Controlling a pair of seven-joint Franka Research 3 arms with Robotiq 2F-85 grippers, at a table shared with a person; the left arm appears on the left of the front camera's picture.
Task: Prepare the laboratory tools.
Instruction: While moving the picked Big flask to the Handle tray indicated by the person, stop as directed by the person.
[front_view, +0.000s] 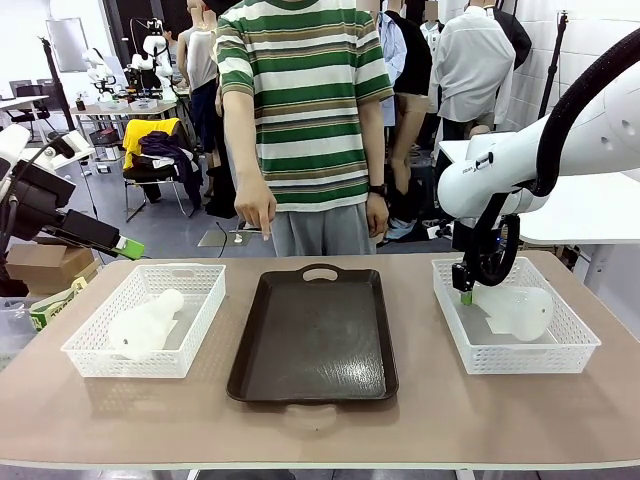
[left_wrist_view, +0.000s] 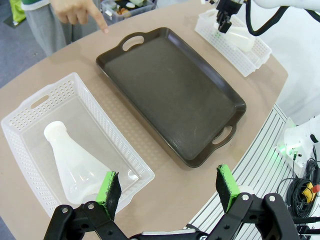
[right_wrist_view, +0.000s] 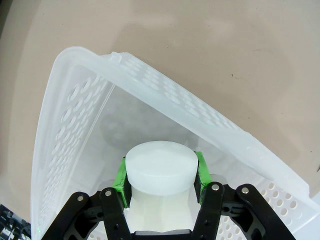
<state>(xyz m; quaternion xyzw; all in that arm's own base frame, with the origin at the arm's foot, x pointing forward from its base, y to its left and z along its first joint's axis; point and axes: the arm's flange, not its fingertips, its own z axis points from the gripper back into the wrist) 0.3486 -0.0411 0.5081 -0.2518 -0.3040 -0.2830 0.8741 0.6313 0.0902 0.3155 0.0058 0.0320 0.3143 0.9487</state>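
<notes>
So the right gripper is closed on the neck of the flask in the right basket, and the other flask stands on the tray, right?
Not quite: the other flask lies on its side in the left basket, not on the tray, as the left wrist view shows. The right gripper does grip the neck of the flask in the right basket.

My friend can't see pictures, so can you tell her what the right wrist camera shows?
The right gripper is closed on the neck of a frosted white flask, just below its round white top. The flask is inside a white mesh basket on a tan table.
</notes>
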